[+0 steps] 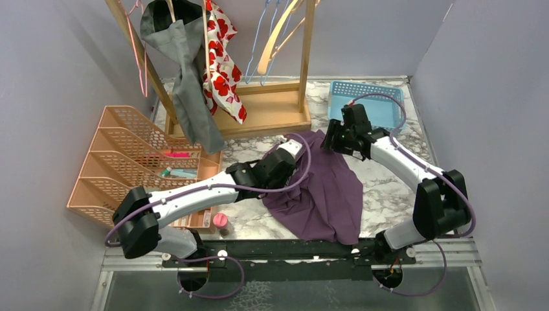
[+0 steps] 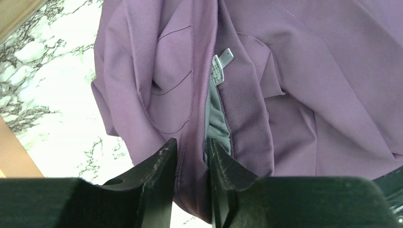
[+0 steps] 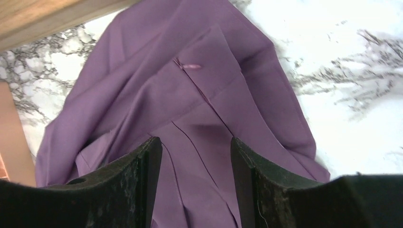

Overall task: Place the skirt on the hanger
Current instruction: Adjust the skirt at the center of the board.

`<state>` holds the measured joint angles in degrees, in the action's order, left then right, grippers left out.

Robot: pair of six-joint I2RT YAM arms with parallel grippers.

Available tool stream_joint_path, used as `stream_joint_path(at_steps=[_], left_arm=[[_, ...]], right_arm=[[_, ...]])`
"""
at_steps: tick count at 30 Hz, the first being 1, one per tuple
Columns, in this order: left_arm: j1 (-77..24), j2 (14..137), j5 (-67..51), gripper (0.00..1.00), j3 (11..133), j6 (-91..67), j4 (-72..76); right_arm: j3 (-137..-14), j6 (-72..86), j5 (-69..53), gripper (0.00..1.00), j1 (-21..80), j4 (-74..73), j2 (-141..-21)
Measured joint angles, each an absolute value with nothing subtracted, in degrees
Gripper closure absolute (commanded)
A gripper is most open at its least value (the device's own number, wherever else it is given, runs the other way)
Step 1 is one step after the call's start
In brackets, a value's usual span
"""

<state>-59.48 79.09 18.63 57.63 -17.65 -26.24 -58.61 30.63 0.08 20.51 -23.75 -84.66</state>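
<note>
Grasping stage, I judge: left gripper (image 2: pixel 190 148) pinches the skirt (image 1: pixel 317 188), right gripper (image 3: pixel 195 149) hovers spread; next, lift toward the hanger (image 1: pixel 272 42) at twelve o'clock.

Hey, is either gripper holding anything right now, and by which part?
The left gripper pinches the purple skirt by a fold at its waistband, near the label. The right gripper stands open over the skirt, holding nothing.

the skirt (image 1: pixel 324 188) is plain purple with a grey lining (image 2: pixel 216 118), the table (image 1: pixel 388 194) white marbled with grey veins, the organiser (image 1: pixel 123 123) peach-orange, the basket (image 1: pixel 343 87) light blue, one hanging garment (image 1: pixel 188 84) plain grey and the cloth (image 1: pixel 223 71) by it white with a red print.
</note>
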Motion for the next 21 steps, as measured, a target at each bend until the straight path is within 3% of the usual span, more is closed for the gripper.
stream_joint_path(at_steps=[7, 16, 21], left_arm=[[-59.3, 72.7, 19.2, 0.87, 52.4, -21.5, -24.4], [-59.2, 71.0, 19.1, 0.91, 49.0, -23.3, -22.7], [-59.0, 70.4, 19.1, 0.93, 48.8, -23.4, -22.0]], right_arm=[[-67.1, 30.5, 0.1, 0.37, 22.2, -23.1, -91.4], [-75.8, 31.0, 8.2, 0.38, 28.2, -26.1, -99.7], [-75.5, 32.6, 17.6, 0.48, 28.7, -31.3, -101.3]])
